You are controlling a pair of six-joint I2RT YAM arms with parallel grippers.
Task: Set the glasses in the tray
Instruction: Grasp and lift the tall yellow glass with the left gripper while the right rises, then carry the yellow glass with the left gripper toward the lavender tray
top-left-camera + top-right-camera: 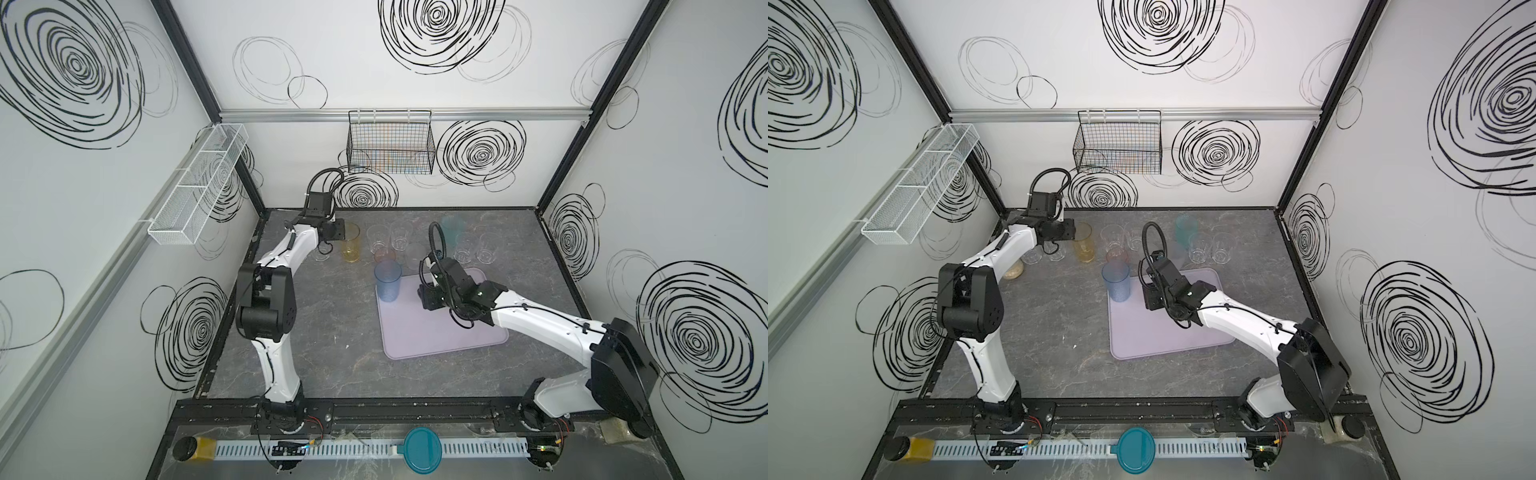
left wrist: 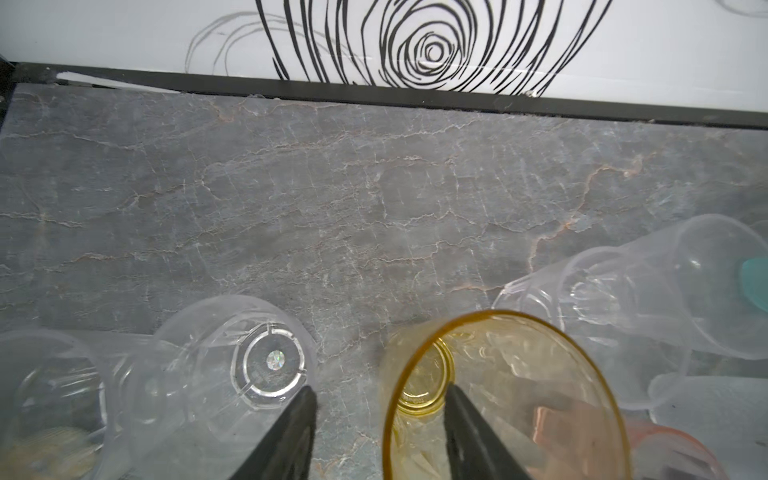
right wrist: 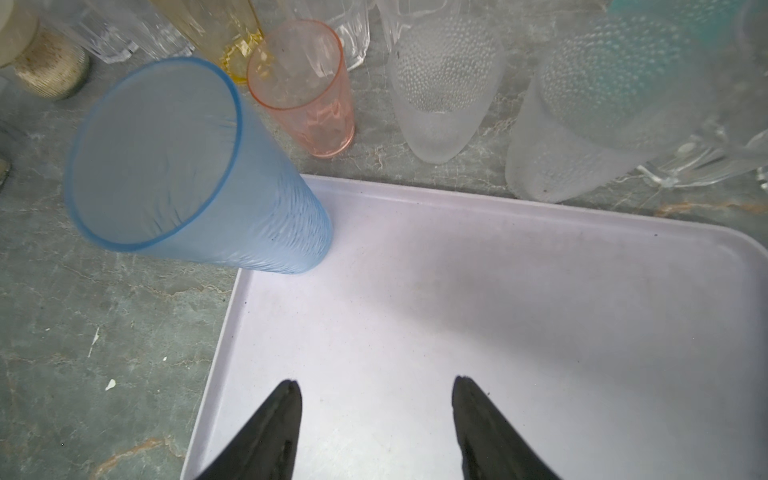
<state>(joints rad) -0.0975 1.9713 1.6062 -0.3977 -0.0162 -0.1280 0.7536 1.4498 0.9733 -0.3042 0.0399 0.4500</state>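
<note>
An amber glass (image 1: 351, 245) (image 1: 1084, 245) stands at the back left among clear glasses (image 1: 378, 239). My left gripper (image 2: 380, 388) (image 1: 340, 235) is open astride its rim: one finger sits inside the amber glass (image 2: 498, 395), the other outside, beside a clear tumbler (image 2: 249, 361). A tall blue glass (image 1: 387, 280) (image 3: 187, 166) stands in the far left corner of the lilac tray (image 1: 449, 336) (image 3: 498, 291). My right gripper (image 3: 376, 380) (image 1: 426, 297) hangs open over the tray, holding nothing. A pink glass (image 3: 307, 91) and two frosted glasses (image 3: 444, 91) stand just beyond the tray's rim.
A teal glass (image 1: 1185, 228) and more clear glasses (image 1: 476, 247) stand at the back right. A jar with beige contents (image 1: 1013, 272) sits under the left arm. A black wire basket (image 1: 390, 145) and a white mesh basket (image 1: 199, 183) hang on the walls. A teal lid (image 1: 419, 449) lies at the front.
</note>
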